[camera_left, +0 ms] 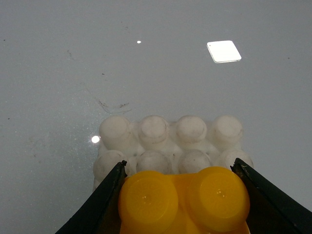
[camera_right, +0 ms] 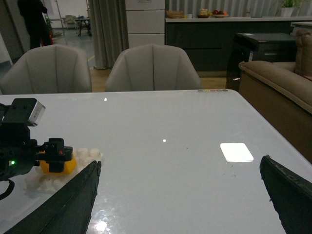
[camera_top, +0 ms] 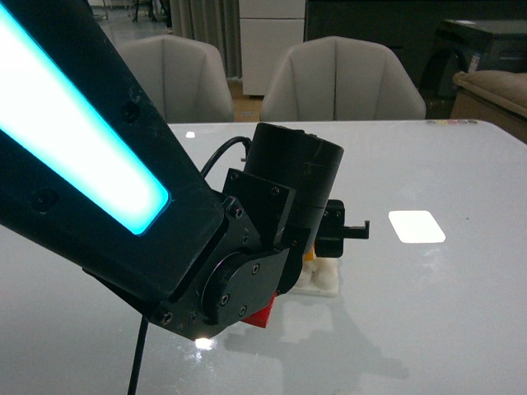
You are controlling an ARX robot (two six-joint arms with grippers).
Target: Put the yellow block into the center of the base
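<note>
**Left gripper (camera_left: pixel 179 165) clamps the yellow block (camera_left: pixel 183 200) over the studded base (camera_left: pixel 170 134)**

Front view: the left arm (camera_top: pixel 123 206), matte black with a glowing cyan strip, covers most of the base. Only one white corner of the base shows, with a sliver of yellow above it. A small red piece (camera_top: pixel 262 315) lies just beside the base, half hidden under the arm.

Left wrist view: the block is glossy orange-yellow plastic with two round domed studs, and its lower part is cut off by the frame. Black fingers (camera_left: pixel 105 204) press against both of its sides. It sits over the base's near rows. The base's rounded studs are chalky white and faintly scuffed. I cannot tell whether the block is pushed home.

Right wrist view: the right gripper (camera_right: pixel 180 161) is well apart from the base, its jaws spread wide around bare, glossy table (camera_right: pixel 170 195). Only the dark finger edges show. A flat bright patch (camera_right: pixel 236 152) lies well away from the base.
</note>
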